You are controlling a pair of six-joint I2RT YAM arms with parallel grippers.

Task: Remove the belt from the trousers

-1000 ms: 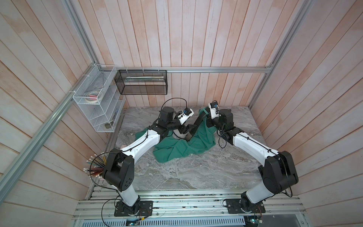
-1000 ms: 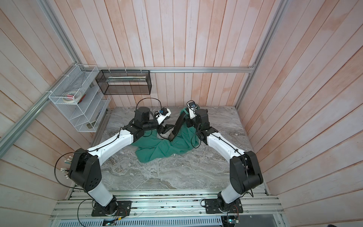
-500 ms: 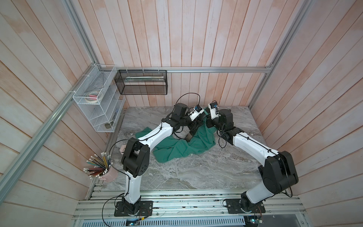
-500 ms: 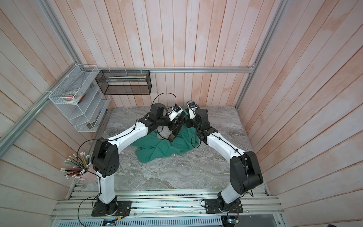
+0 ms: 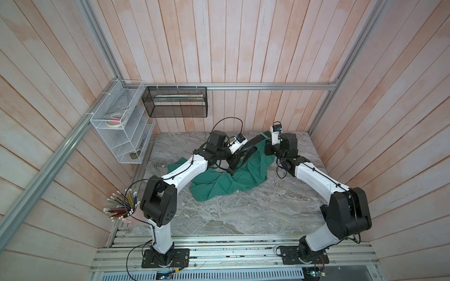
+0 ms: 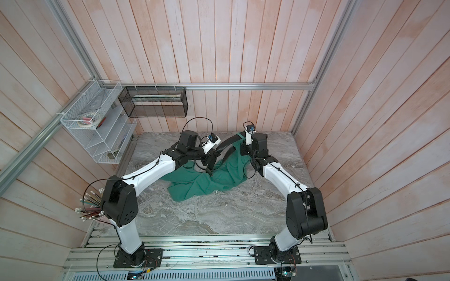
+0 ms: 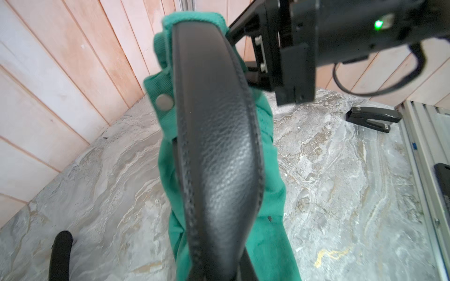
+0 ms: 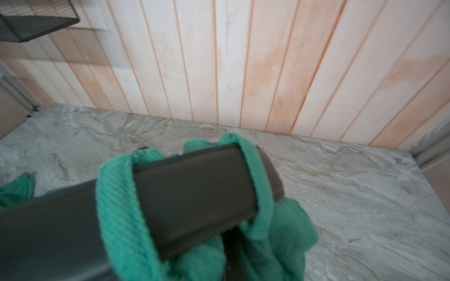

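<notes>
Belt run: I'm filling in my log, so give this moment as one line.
belt: threaded through trousers | left pincer: shut on belt | right pincer: shut on trousers

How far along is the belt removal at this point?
Done: the right gripper holds the waist end of the trousers raised off the table, and a length of the belt arches free. In hand: the left gripper is shut on the belt. Left: the belt still runs through a green belt loop in the right wrist view, so it has yet to be pulled fully clear.
</notes>
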